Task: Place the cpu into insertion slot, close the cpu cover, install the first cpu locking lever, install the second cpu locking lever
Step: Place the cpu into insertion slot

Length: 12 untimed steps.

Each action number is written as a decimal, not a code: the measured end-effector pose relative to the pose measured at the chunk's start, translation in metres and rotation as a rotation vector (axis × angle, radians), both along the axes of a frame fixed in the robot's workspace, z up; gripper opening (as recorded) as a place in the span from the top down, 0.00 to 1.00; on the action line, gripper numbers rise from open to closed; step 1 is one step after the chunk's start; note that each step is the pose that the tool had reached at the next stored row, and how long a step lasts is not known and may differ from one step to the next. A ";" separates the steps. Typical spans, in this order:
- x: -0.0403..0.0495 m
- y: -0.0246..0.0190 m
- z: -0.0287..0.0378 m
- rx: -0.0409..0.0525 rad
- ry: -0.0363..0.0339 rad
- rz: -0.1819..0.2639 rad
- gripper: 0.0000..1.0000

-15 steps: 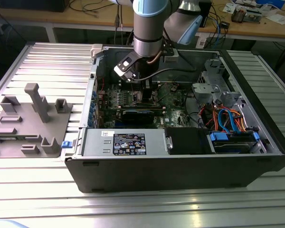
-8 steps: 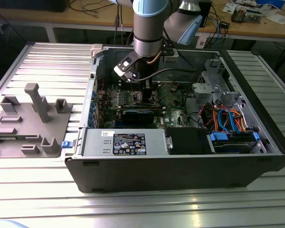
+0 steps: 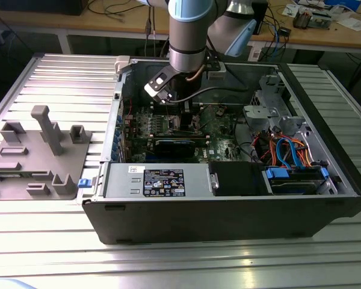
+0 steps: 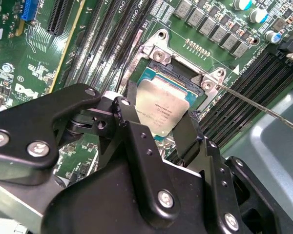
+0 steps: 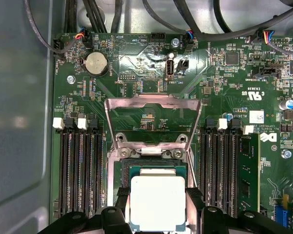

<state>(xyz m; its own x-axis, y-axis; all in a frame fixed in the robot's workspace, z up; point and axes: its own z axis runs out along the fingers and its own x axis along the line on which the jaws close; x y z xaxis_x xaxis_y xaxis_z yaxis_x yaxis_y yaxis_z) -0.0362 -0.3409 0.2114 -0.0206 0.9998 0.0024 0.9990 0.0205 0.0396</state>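
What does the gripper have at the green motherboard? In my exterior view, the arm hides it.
Observer: In both wrist views the gripper is shut on a silver-grey square chip, at the square metal-rimmed socket.
Operator: Is the cover closed?
Observer: No. In the first wrist view the thin square metal cover frame stands open beside the socket.
Operator: And the levers?
Observer: In the second wrist view one thin metal lever rod sticks out from the socket's corner, unlatched.

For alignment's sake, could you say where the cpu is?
First wrist view: the cpu lies over the insertion slot, between memory slots, beside the open cpu cover.
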 end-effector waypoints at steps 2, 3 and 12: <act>0.0000 0.0002 -0.0007 -0.0009 -0.0001 -0.002 0.46; 0.0000 0.0006 -0.0018 -0.0011 0.0000 -0.003 0.46; 0.0000 0.0051 -0.0075 -0.0018 0.0000 -0.005 0.46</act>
<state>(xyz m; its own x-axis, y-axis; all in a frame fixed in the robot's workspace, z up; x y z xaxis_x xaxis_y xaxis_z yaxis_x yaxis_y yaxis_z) -0.0362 -0.3358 0.2039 -0.0153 0.9999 0.0006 0.9991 0.0153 0.0395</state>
